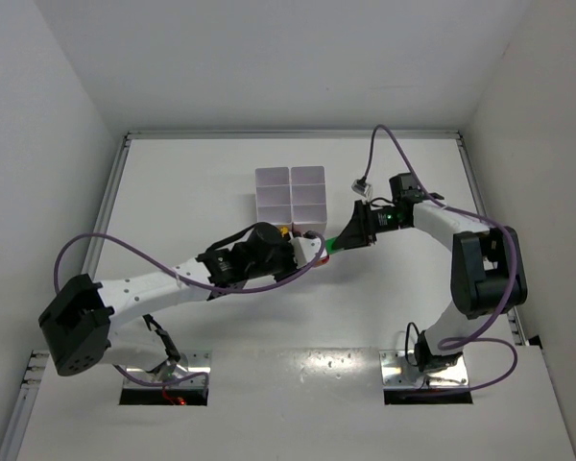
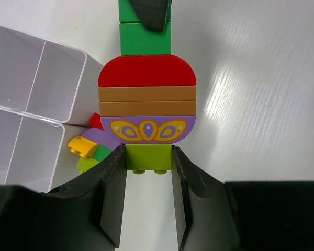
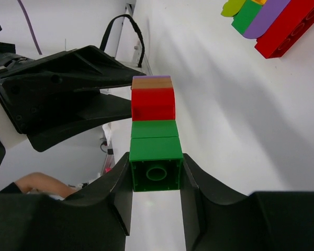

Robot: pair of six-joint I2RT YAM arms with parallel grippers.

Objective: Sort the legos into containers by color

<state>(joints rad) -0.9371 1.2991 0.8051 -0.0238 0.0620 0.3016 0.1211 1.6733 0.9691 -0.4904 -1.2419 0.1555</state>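
Left jaws grasp lime brick at one end of lego stack; right jaws grasp green brick opposite, near tray.

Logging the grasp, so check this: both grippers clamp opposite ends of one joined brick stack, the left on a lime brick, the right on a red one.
One thing is wrong: the right gripper is shut on a dark green brick, not a red one; the red brick sits beyond it, as the right wrist view shows. The left gripper does clamp the lime brick.
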